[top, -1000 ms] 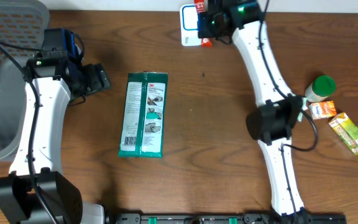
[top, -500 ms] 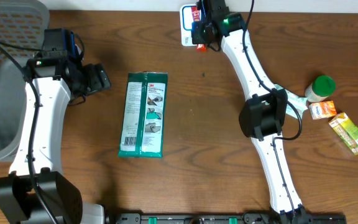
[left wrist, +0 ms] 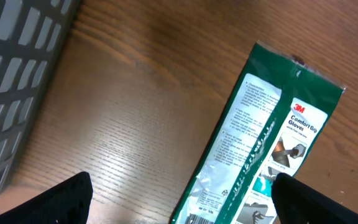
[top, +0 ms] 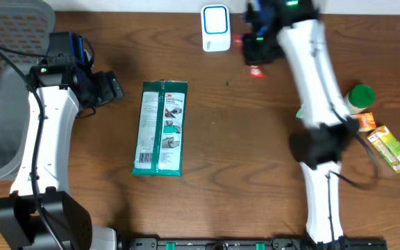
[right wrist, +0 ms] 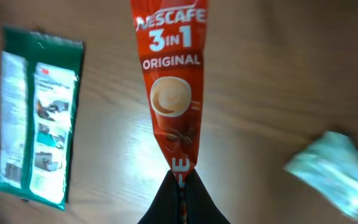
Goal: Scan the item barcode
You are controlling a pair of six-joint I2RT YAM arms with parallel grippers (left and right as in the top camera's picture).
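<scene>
Presently, right claw (right wrist: 180, 186): fingers together, clamped on the bottom end of the coffee sachet (right wrist: 169, 93).
Coffee sachet: stretches straight out from the fingertips, above the counter (top: 228, 139).
Scanner (top: 215, 26): at the far edge, just beside the right arm's end.
Left claw (top: 107, 89): spread apart, near the gloves pack (top: 160, 128), holding nothing.

red sachet (right wrist: 169, 93) — NESCAFE 3in1 ORIGINAL | green packet (left wrist: 253, 155) — 3M Comfort Grip Gloves
</scene>
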